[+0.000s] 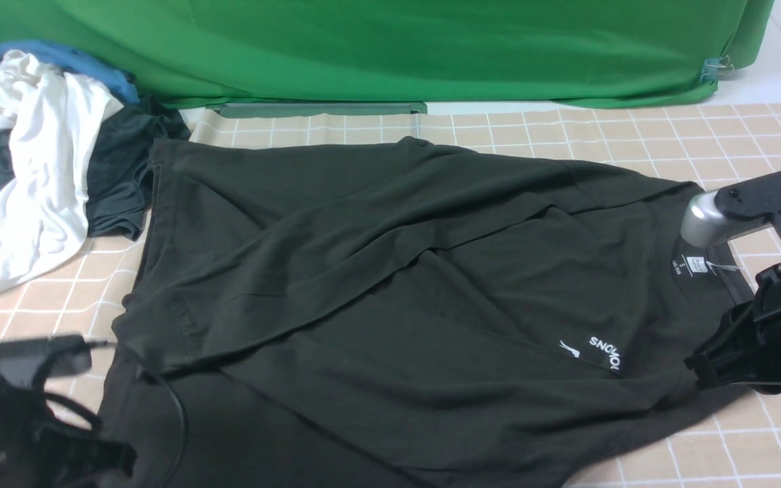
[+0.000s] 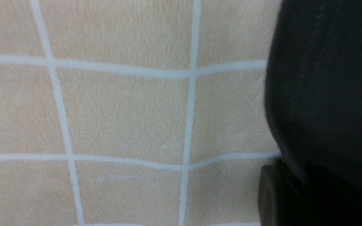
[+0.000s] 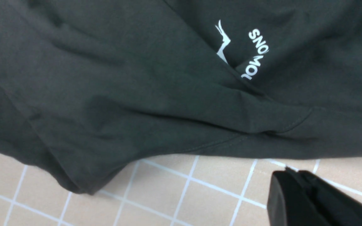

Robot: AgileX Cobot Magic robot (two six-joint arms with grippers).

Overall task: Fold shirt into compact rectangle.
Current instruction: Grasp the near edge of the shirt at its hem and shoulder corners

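1. The shirt [image 1: 390, 285] lies spread across the middle of the worktop, on a beige checked cloth [image 1: 736, 135]. Its collar points to the robot's right and its hem to the left.
2. The far side of the shirt is folded over the body, and the folded edge runs as a long slant across the middle.
3. The white print [image 1: 597, 352] shows only in part, cut off by a crease. A white label [image 1: 692, 266] sits inside the collar.
4. The right hand [image 1: 694, 366] is at the shirt's right end, on the near side of the collar and close to the print.
5. In the right wrist view, the right hand [image 3: 294, 188] has its fingers nearly closed. It is over bare cloth just beside the shirt's [image 3: 137, 78] edge, and the print [image 3: 250, 53] lies further in.
6. The left hand [image 1: 92, 454] is at the near left corner, by the hem end of the shirt. It is dark and blurred in the front view.
7. In the left wrist view, one dark finger [image 2: 272, 194] shows at the shirt's [image 2: 325, 78] stitched edge, with fabric lying over it. This hand is narrow and closing, but I cannot tell whether it is gripping the fabric.
8. A clothes pile [image 1: 31, 156] of white, blue and dark pieces sits at the far left, touching the shirt's far hem corner.
9. A green backdrop [image 1: 390, 47] hangs behind the worktop.
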